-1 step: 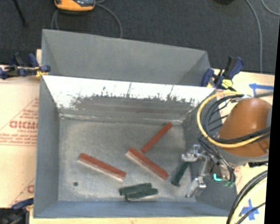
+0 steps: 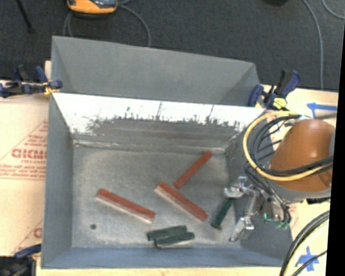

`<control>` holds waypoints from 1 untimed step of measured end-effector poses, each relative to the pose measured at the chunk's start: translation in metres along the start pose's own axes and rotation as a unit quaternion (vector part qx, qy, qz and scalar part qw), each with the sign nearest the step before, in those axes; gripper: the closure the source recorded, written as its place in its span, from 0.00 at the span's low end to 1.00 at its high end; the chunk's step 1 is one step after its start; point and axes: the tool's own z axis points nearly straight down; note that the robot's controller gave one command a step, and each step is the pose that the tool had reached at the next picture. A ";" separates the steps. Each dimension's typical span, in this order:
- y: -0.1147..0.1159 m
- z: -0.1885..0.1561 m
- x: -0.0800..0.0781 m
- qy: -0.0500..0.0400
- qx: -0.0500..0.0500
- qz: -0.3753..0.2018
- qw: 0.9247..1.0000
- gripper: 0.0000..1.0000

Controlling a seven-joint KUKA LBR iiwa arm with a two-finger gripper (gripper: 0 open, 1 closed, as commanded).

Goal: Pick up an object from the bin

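Nearest the bottom edge, two matte dark green bars (image 2: pixel 169 235) lay stacked together. Just right, the gripper (image 2: pixel 240 209) had its metal fingers spread, and a slim dark green stick (image 2: pixel 220 214) sat beside their tips, lower right. Behind those, flat red strips (image 2: pixel 181 202) lay scattered mid-frame.

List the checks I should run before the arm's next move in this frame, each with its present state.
1. Fingers apart: ok, the gripper stands open, low at the bin's right side.
2. A thing within reach: ok, a short dark green bar lies just left of the gripper.
3. Green bar between the fingers: cannot tell; it looks beside them rather than inside.
4. Neighbours clear: not ok, the end of a red bar lies close to the green bar.
5. Clearance from the bin's right wall: cannot tell, the arm covers it lower down.
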 end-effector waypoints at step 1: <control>-0.010 0.068 -0.029 -0.005 0.001 0.016 1.000 1.00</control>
